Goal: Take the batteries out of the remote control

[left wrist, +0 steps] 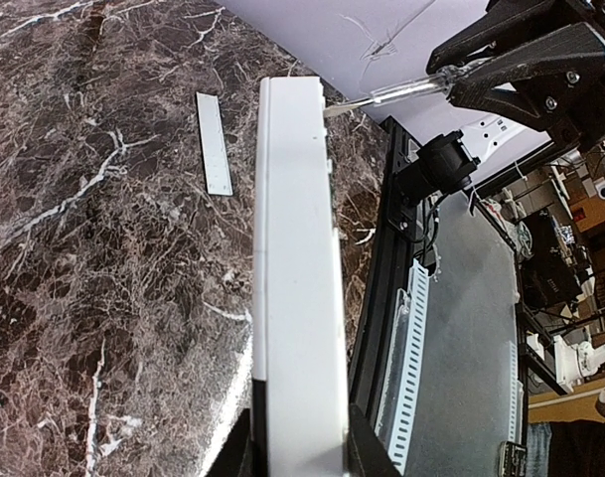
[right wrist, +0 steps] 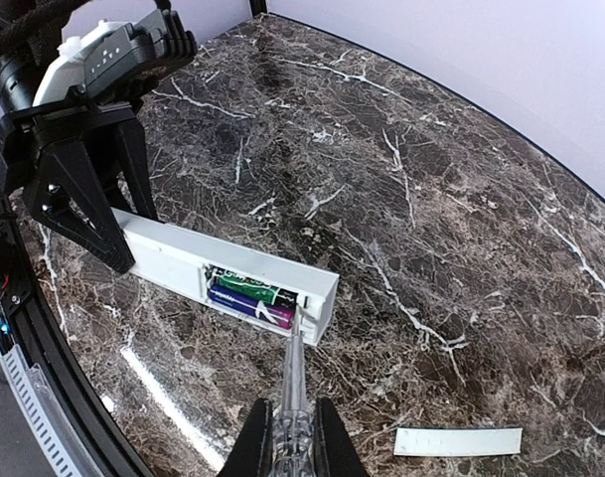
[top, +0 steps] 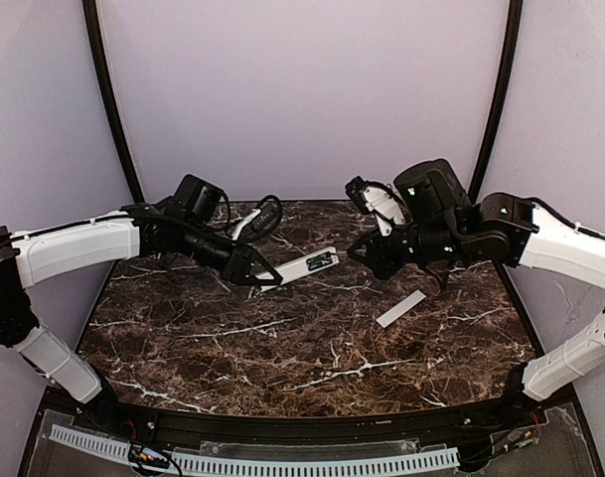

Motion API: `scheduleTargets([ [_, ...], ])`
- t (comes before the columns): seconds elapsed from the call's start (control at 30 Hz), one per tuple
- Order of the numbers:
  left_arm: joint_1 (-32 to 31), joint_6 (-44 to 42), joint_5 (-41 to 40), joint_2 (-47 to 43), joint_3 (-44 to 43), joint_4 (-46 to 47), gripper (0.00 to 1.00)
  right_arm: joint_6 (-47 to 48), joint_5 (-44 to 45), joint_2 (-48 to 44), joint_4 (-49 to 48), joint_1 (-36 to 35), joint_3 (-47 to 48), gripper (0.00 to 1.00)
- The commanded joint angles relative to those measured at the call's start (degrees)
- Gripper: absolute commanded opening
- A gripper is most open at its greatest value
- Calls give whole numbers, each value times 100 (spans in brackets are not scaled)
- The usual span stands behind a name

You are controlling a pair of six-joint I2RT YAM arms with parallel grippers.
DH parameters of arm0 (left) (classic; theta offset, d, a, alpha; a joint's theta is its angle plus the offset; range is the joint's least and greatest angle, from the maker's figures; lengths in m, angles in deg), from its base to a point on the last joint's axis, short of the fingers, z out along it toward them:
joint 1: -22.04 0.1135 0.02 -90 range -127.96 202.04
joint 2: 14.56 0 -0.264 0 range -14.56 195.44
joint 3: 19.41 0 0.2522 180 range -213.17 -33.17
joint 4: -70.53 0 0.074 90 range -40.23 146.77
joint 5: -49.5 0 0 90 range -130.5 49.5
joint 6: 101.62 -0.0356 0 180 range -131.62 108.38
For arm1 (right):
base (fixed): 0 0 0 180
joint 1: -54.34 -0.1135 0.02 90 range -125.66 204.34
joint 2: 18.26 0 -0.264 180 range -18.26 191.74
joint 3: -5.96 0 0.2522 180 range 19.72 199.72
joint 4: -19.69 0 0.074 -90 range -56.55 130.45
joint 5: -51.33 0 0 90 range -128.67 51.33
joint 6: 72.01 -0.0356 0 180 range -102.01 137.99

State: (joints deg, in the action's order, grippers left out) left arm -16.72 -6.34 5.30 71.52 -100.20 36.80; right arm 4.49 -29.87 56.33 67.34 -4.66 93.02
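Cover strip (top: 401, 308), flat and white, lies alone on the dark marble table (top: 282, 358), on the right side, nearest to the arm bases and apart from the other things. A bit farther, approx. in the middle, the left gripper (top: 257, 270) is pinching one end of the remote control (top: 307, 263), w/ its fingers pressed on the two long sides. The remote control sticks out towards the right arm and seems held well above the table. Its compartment is open, and inside both batteries (right wrist: 250, 293) lie side by side, one green, one purple. The right gripper (right wrist: 292, 442) is clamped on a slim tool (right wrist: 294, 383) w/ clear handle. The tip is at the batteries' end; touching or not, I cannot tell. A black cable (top: 265, 214) is curled at the left arm's wrist camera.
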Motion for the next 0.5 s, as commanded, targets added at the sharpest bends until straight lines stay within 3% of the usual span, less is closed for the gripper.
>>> scheduleTargets([
  [0.0,-68,-139,386,-91,14,140,0,184,-87,151,-66,-86,123,0],
  [0.47,-100,-479,118,47,-87,-223,0,401,-759,-206,-590,-93,-434,0],
])
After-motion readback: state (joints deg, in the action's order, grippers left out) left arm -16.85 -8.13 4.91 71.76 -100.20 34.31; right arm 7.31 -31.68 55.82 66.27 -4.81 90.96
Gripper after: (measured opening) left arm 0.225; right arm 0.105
